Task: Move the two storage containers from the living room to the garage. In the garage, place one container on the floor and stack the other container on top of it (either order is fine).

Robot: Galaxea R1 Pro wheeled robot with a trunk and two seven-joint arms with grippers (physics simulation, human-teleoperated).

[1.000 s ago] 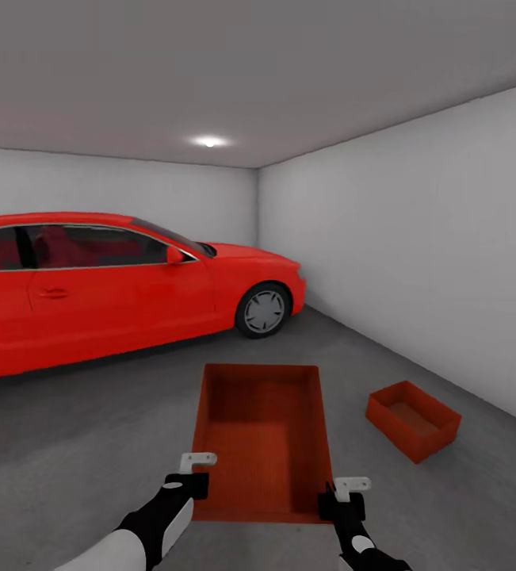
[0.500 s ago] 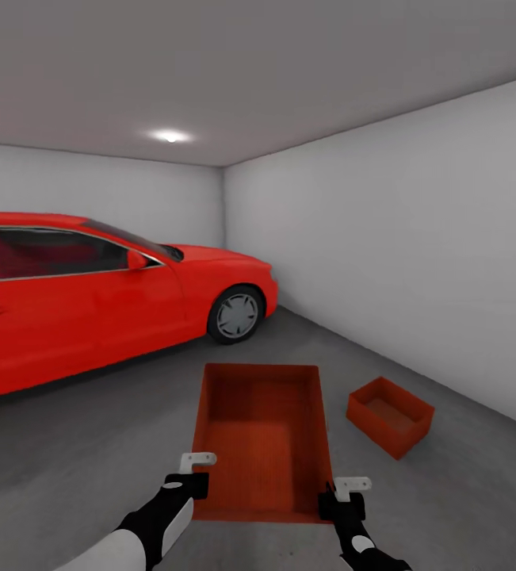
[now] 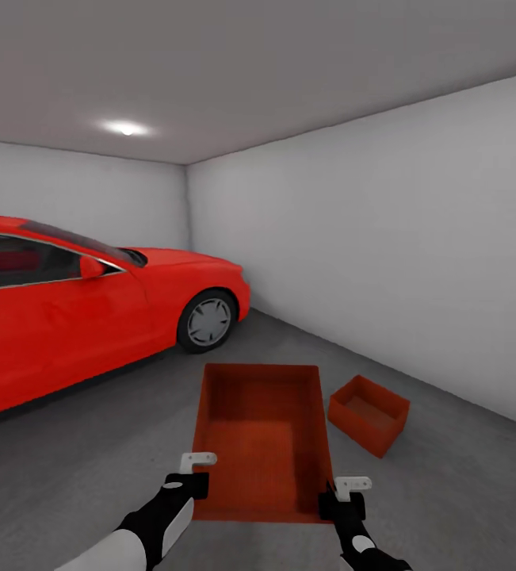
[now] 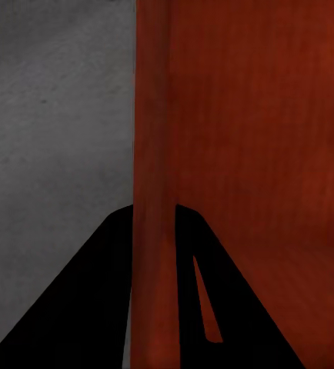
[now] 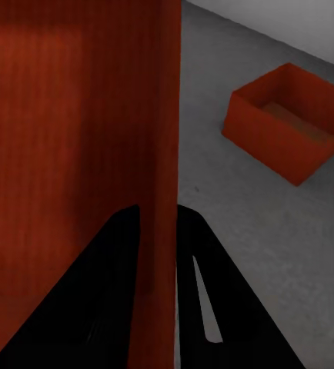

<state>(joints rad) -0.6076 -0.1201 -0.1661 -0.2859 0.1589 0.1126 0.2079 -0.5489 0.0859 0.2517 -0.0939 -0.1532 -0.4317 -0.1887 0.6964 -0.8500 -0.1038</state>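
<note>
Orange-red storage containers, two, unlabelled: one [image 3: 261,432] is carried level, the left tool [image 3: 196,473] and right tool [image 3: 345,495] each clamped on a side wall; the other [image 3: 368,415] sits on the concrete floor [image 3: 75,444] near one red car [image 3: 75,305].

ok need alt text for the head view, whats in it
Both grippers, left and right, hold a large orange-red open-topped bin by its side walls above a dark grey concrete floor. A second, matching bin sits on the floor to its right; a red car is parked left.
</note>
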